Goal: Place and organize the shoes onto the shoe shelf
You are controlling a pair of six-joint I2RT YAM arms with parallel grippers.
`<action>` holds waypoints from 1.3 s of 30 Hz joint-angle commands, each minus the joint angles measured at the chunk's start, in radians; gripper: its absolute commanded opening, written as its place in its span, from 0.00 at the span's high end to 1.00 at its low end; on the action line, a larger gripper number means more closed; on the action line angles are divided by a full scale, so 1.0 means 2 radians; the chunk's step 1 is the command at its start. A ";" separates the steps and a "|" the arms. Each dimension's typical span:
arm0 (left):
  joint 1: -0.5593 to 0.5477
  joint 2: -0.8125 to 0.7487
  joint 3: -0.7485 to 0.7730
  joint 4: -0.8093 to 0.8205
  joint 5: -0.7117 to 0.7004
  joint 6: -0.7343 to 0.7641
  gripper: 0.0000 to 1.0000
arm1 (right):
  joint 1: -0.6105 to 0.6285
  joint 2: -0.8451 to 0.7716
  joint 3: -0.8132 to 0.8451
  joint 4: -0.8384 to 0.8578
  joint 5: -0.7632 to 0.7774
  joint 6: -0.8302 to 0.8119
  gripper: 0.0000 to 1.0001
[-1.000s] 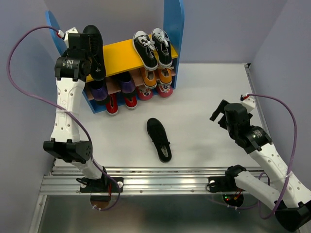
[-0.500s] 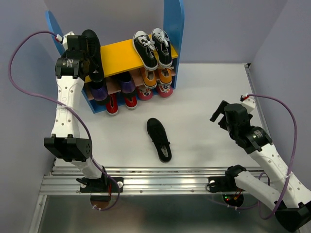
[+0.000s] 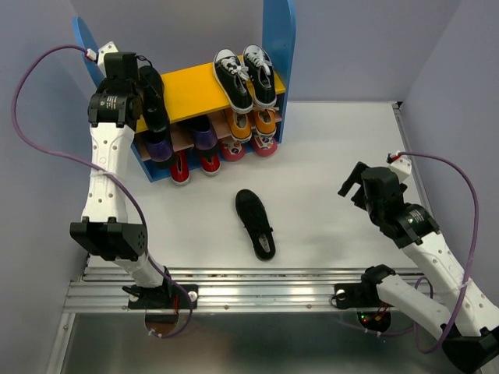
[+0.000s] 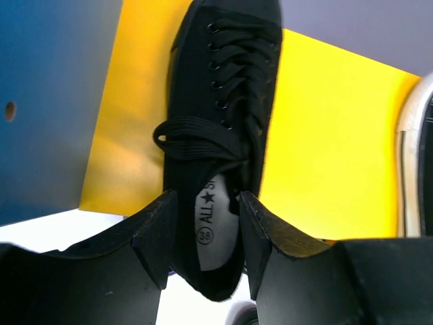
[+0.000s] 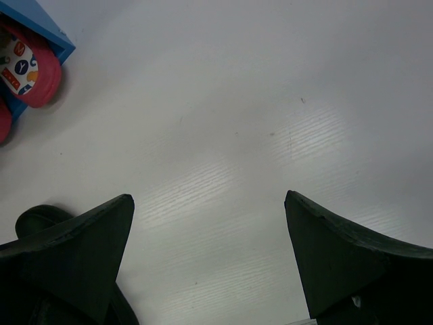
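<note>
On my feed the white table (image 3: pixel 335 148) has a dull sheen, with faint streaks and a few dark specks (image 5: pixel 272 133) in the right wrist view; plain grey-lilac walls (image 3: pixel 366 47) box it in on three sides — back, left, right; a ribbed aluminium rail (image 3: pixel 265 294) runs along the near edge; a thin metal strip (image 3: pixel 404 136) lines the table's right edge.
</note>
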 commanded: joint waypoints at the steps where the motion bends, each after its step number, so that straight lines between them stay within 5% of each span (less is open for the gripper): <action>1: -0.001 -0.040 0.040 0.027 0.038 0.022 0.47 | 0.000 -0.005 0.027 -0.003 0.007 0.000 0.01; 5: -0.033 -0.074 0.062 0.032 0.023 0.046 0.47 | 0.000 -0.004 0.029 -0.003 0.005 0.002 0.01; 8: -0.108 -0.112 0.055 0.036 -0.060 0.071 0.46 | 0.000 -0.001 0.030 -0.002 0.004 0.004 0.01; 11: -0.165 -0.157 0.004 0.036 -0.094 0.049 0.45 | 0.000 0.000 0.030 0.002 0.003 0.007 0.01; 15: -0.250 -0.216 -0.177 0.073 -0.142 -0.013 0.45 | 0.000 0.015 0.028 0.012 0.002 0.004 0.01; 24: -0.387 -0.253 -0.413 0.098 -0.115 -0.187 0.43 | 0.000 0.035 0.031 0.020 -0.005 0.002 0.00; 39: -0.536 -0.182 -0.569 0.203 -0.030 -0.329 0.38 | 0.000 0.045 0.013 0.031 -0.013 0.007 0.00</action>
